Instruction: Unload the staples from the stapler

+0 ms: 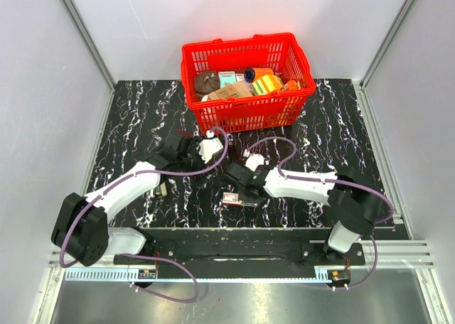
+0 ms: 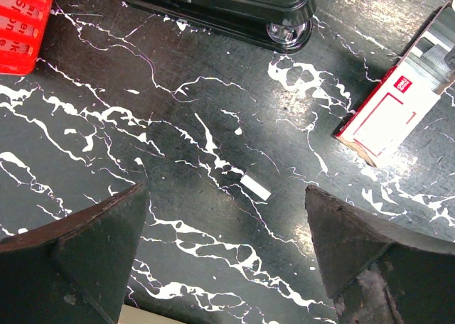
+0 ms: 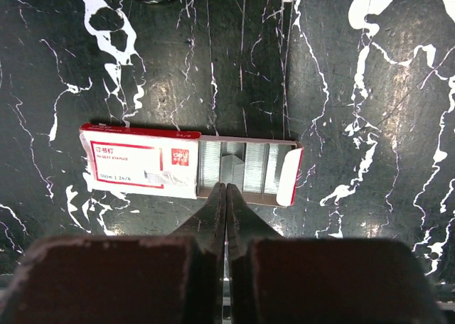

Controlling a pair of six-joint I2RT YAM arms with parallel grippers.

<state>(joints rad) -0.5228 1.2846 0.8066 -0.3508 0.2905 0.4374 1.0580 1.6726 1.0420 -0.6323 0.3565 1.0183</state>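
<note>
R pincer (image 3: 226, 187) shut at open staple box (image 3: 142, 169), stapler (image 2: 220, 4) just beyond; L pincer (image 2: 226, 190) wide open.

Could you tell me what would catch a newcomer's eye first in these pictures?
The bright red plastic basket, crammed with packets, stands at the far middle of the black marbled table. Nearer, the shut right gripper points at a small red-and-white cardboard box slid open on silver staples; a slim black stapler lies beyond.

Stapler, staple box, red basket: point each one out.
stapler (image 2: 227, 8), left wrist view, on its black body.
staple box (image 3: 138, 169), right wrist view, on its red-and-white sleeve.
red basket (image 1: 249, 114), top view, on its front wall.
</note>
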